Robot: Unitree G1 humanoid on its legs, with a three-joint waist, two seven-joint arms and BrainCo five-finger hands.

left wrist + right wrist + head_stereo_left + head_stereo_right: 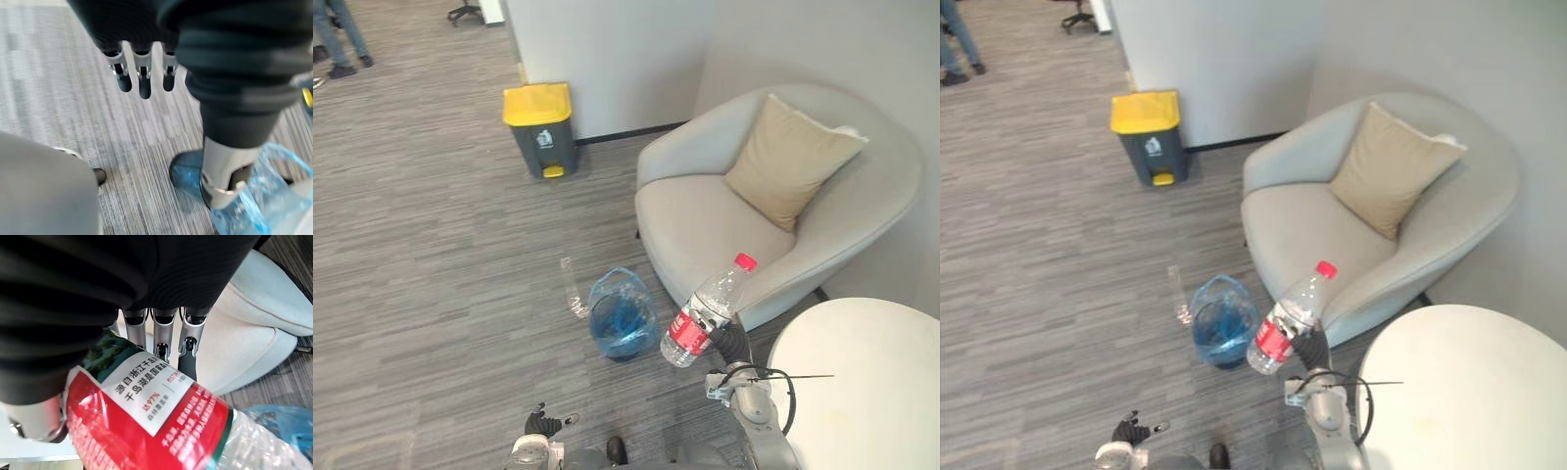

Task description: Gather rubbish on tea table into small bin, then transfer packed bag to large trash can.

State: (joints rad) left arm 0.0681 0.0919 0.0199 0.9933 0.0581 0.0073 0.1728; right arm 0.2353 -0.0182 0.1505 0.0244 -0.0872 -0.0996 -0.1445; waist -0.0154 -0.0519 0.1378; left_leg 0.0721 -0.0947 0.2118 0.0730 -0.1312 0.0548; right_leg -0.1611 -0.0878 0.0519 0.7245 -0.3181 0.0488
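A clear plastic bottle (pixel 703 315) with a red cap and red label is held tilted in the air, cap pointing up toward the armchair. My right hand (pixel 730 345) is shut on its lower half; in the right wrist view the fingers (pixel 161 335) curl round the label (pixel 161 423). The small bin (pixel 622 315), lined with a blue bag, stands on the floor just left of the bottle. Low at the left, my left hand (pixel 546 423) hangs open and holds nothing, its fingers (pixel 142 76) straight above the carpet beside the blue bag (pixel 266 196).
A grey trash can with a yellow lid (pixel 541 127) stands against the far wall. A light armchair (pixel 705 220) with a tan cushion (pixel 788 159) is right of the bin. A round white table (pixel 871 387) sits at lower right. A person's legs (pixel 337 39) show far left.
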